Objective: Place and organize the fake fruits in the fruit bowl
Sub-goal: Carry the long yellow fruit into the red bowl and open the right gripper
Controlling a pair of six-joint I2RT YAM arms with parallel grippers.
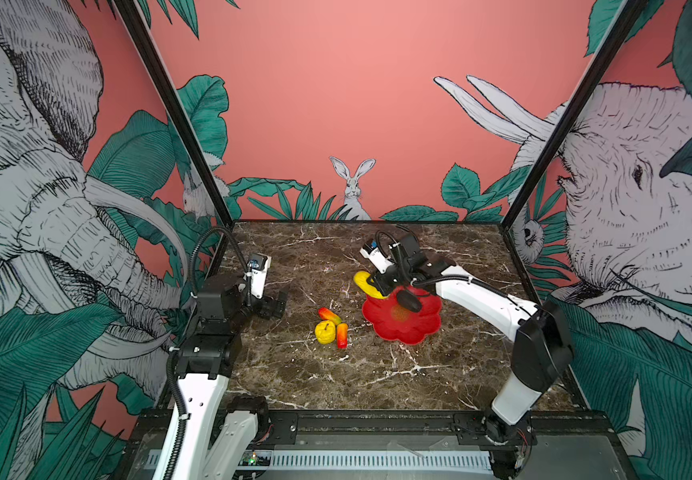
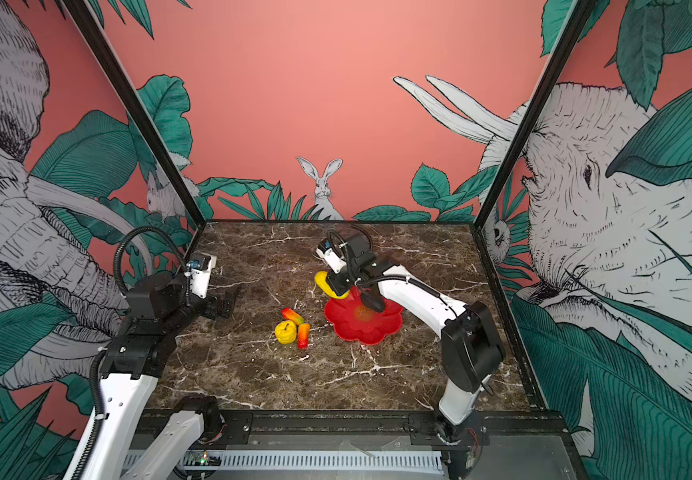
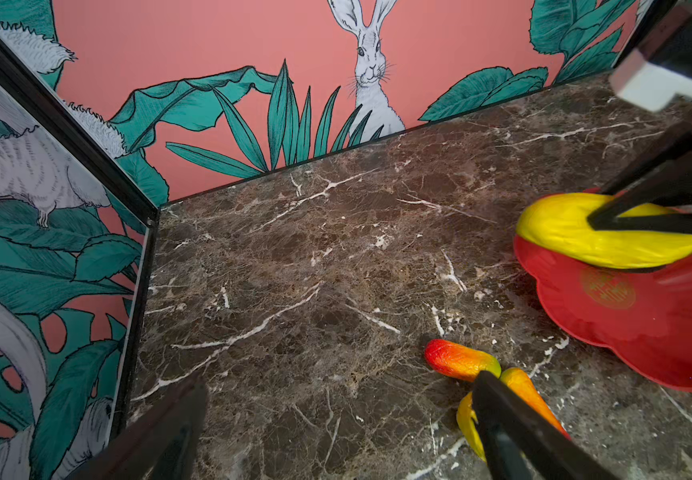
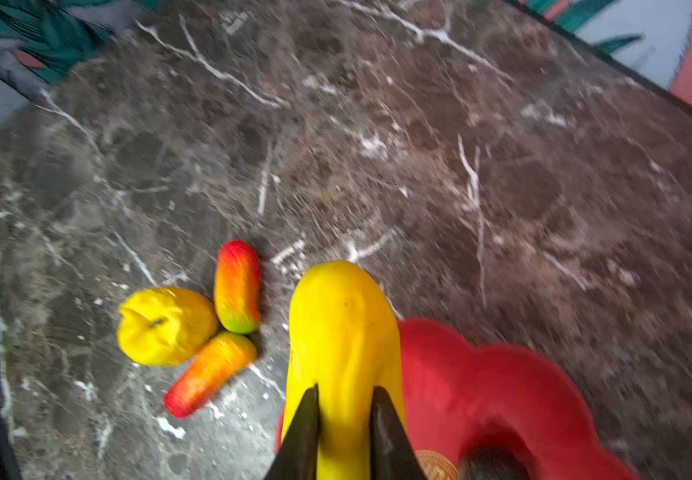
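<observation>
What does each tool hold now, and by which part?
The right tool is shut on the long yellow fruit, pinching its sides on the half nearer the wrist. The left tool holds nothing.

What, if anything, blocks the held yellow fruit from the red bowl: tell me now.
Nothing visible blocks it. The right gripper holds the long yellow fruit at the far-left rim of the red flower-shaped bowl. The dark oval fruit lies in the bowl beside it; the near half is bare.
</observation>
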